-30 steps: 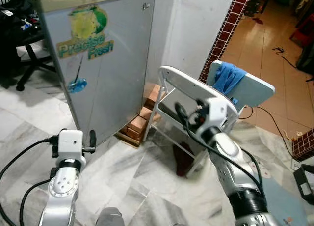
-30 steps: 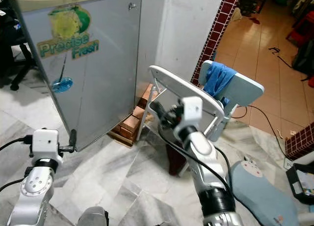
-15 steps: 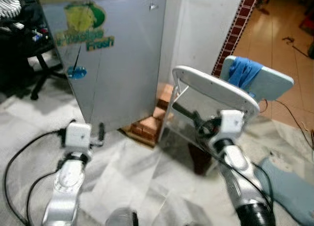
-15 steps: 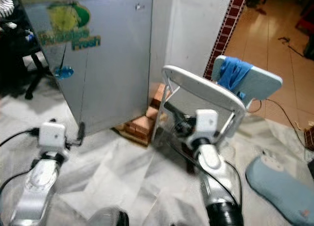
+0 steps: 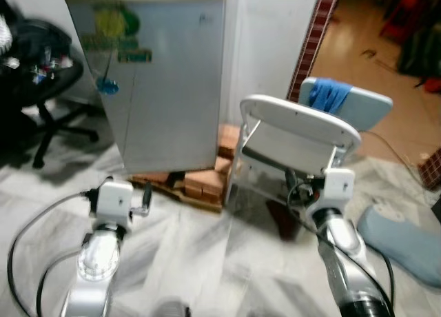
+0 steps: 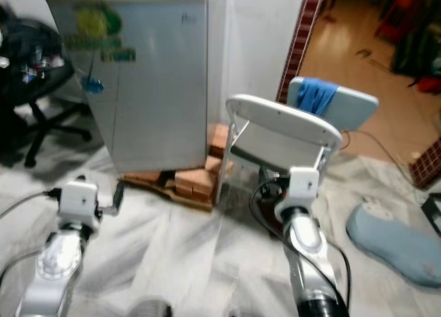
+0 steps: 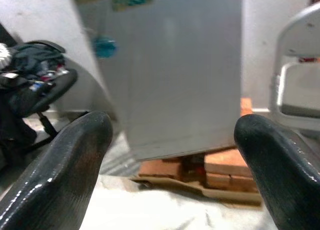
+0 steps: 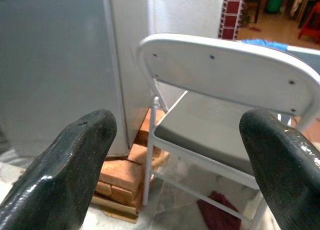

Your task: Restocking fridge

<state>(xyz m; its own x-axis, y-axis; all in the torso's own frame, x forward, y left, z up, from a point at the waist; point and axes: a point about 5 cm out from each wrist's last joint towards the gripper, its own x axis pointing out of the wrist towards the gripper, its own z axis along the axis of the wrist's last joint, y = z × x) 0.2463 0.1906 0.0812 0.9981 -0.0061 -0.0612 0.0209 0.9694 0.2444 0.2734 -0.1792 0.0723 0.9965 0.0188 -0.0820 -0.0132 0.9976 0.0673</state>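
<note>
Left eye view: office chair at far left; left gripper held empty, fingers spread, facing the shut fridge, which stood on bricks. Right gripper, likewise spread and empty, faced the white folding chair.

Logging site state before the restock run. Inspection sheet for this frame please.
Surface: pale marbled floor.
Job's things: grey fridge, door shut, standing on bricks; no stock items seen.
Clutter: white folding chair beside the fridge; blue cloth on a second chair behind it; dark red rag beneath the folding chair.
Grippers: left tool open, empty, facing the fridge; right tool open, empty, facing the folding chair.
Cables: black cable looping off the left arm.
Surroundings: black office chair to the left; tiled room beyond the doorway.
</note>
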